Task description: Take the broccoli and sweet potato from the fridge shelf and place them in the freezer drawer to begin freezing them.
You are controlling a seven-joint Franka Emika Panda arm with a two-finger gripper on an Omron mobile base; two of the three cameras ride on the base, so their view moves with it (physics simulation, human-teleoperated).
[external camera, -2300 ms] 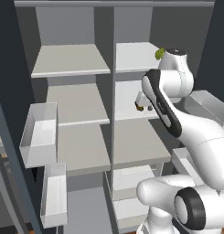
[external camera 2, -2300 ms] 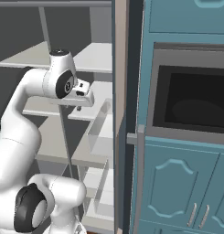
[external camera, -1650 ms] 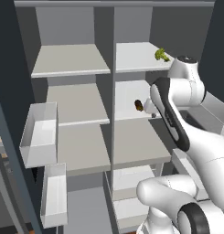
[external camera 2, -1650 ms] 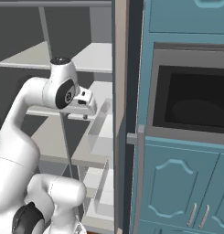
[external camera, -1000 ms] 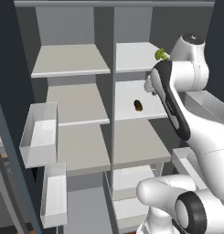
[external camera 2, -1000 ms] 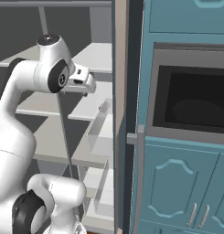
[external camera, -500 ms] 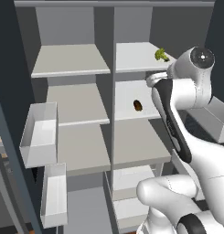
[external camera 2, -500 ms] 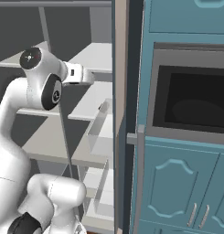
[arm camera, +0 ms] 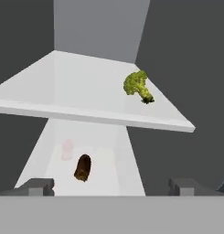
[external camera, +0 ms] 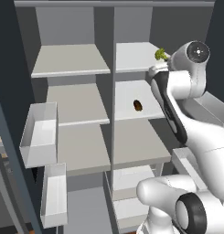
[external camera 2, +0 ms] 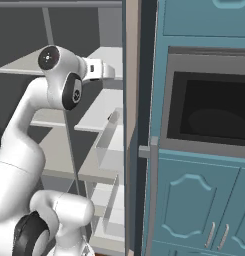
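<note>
The broccoli (arm camera: 137,86), a small yellow-green clump, lies near the right front corner of the top right fridge shelf (external camera: 134,57), and it also shows as broccoli (external camera: 160,54) beside my wrist. One shelf lower lies the sweet potato (external camera: 138,105), a dark brown oblong lump, seen below the top shelf as sweet potato (arm camera: 82,167). My gripper (arm camera: 111,186) is open and empty, hovering in front of the top shelf's edge, a little short of the broccoli. From the right side the gripper (external camera 2: 110,71) points into the fridge. The freezer drawer is in view.
Two pale door bins (external camera: 38,135) (external camera: 54,194) hang on the open left door, and another bin (external camera: 209,105) sits behind my arm on the right. Shallow white drawers (external camera: 131,183) are below the shelves. A teal cabinet with an oven (external camera 2: 209,105) stands right of the fridge.
My arm has lifted the hand from the second shelf's height up to the top shelf's edge. The jaws stayed open. Broccoli and sweet potato have not moved.
</note>
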